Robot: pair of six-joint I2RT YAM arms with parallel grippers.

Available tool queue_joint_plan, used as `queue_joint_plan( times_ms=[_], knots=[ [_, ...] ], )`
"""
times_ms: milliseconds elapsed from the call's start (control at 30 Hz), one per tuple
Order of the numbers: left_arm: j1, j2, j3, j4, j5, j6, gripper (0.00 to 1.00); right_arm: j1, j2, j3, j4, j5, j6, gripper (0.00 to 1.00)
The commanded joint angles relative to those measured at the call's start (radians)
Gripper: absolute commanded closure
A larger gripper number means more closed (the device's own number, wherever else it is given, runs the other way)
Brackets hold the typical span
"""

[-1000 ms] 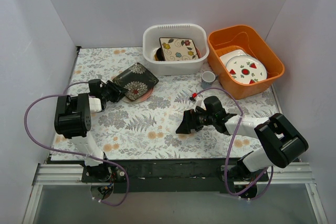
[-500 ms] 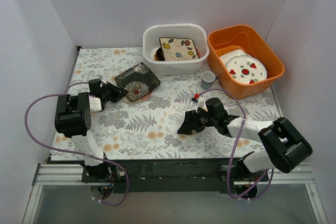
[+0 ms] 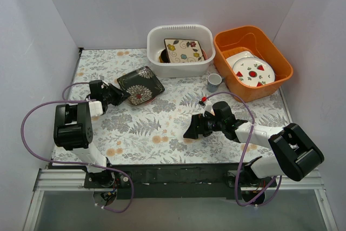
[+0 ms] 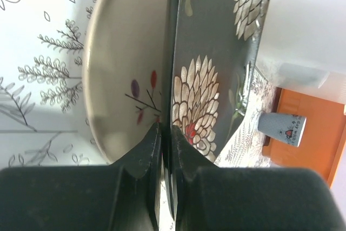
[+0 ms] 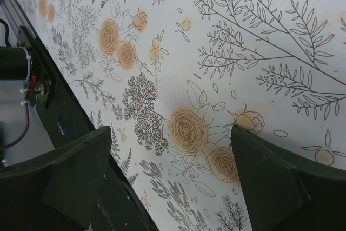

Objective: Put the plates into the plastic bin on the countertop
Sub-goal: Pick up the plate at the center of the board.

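Observation:
My left gripper (image 3: 120,95) is shut on the near-left edge of the black white-flowered square plate (image 3: 141,84), held tilted above the countertop (image 3: 157,128). In the left wrist view the jaws pinch the plate's rim (image 4: 168,133); its flowered face (image 4: 211,68) is to the right. A pale round plate (image 4: 121,85) with small red and purple marks lies under it. The white plastic bin (image 3: 180,64) stands at the back and holds the cream floral square plate (image 3: 184,50) on other plates. My right gripper (image 3: 190,129) is open and empty over the countertop (image 5: 227,52).
An orange tub (image 3: 254,82) with white fruit-marked plates (image 3: 252,71) stands right of the bin. A small grey cup (image 3: 214,81) sits between them, and it also shows in the left wrist view (image 4: 281,128). White walls enclose the table; a black rail runs along the near edge.
The left gripper has closed on the edge of the black flowered plate, which has barely moved. The right arm has shifted a little toward the right.

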State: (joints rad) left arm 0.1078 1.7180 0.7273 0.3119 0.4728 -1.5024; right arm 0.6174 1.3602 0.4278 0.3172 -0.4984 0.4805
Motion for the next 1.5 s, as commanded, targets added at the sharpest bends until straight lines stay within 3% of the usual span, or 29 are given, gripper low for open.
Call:
queue_joint_plan(
  times_ms=[0, 667, 1000, 1467],
  knots=[
    [0.000, -0.158, 0.012, 0.023, 0.038, 0.022, 1.00, 0.005, -0.021, -0.009, -0.003, 0.008, 0.004, 0.02],
    [0.016, -0.567, 0.014, -0.253, -0.077, 0.102, 1.00, 0.007, 0.089, 0.029, 0.071, -0.091, -0.030, 0.02],
    [0.015, -0.566, 0.127, -0.300, -0.033, 0.107, 1.00, 0.005, 0.066, -0.021, 0.126, -0.091, 0.000, 0.02],
    [0.001, -0.385, 0.253, -0.197, 0.098, 0.041, 1.00, 0.005, -0.018, -0.069, 0.103, -0.038, 0.018, 0.02]
  ],
)
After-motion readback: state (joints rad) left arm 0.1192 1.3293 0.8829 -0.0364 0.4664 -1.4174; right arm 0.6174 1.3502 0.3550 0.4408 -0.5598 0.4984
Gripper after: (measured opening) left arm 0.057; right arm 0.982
